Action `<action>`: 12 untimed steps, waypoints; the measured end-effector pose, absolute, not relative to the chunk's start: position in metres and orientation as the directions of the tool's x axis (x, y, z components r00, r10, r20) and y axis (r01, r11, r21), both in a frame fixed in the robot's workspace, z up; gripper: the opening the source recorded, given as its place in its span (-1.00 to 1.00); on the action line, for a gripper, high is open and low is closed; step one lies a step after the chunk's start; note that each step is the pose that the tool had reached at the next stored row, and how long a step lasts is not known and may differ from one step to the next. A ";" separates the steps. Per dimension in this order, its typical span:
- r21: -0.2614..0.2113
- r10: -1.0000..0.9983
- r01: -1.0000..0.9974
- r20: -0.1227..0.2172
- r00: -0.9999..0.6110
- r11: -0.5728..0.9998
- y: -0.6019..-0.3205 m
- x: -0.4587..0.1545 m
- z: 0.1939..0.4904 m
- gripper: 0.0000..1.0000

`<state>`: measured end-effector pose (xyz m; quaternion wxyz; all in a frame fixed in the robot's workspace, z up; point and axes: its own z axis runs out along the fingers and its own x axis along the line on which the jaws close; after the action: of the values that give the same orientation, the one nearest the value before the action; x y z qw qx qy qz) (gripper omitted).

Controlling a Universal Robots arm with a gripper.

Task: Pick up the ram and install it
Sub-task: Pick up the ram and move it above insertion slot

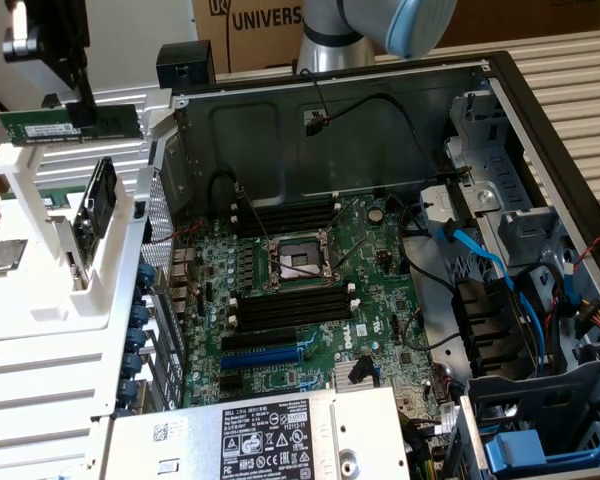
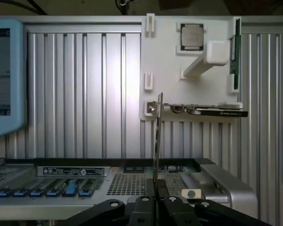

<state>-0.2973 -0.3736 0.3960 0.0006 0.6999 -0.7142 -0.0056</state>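
Pick looks done: the pincer (image 1: 83, 116) pinches the ram (image 1: 70, 125) just above the white rack (image 1: 40, 300), and seating calls for squaring it over a memory slot (image 1: 290, 305) well below the pincer

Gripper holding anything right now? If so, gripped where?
Yes. The gripper is shut on the ram, pinching its upper long edge near mid-length; the stick hangs level below the gripper.
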 end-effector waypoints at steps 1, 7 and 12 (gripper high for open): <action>0.009 -1.000 -1.000 -0.007 -0.020 0.020 -0.374 -0.293 0.396 -0.73; 0.009 -1.000 -1.000 -0.006 -0.020 0.020 -0.374 -0.265 0.398 -0.73; 0.009 -1.000 -1.000 -0.005 -0.020 0.020 -0.374 -0.243 0.399 -0.73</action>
<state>-0.2426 -0.3736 0.3992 0.0012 0.6999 -0.7142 -0.0050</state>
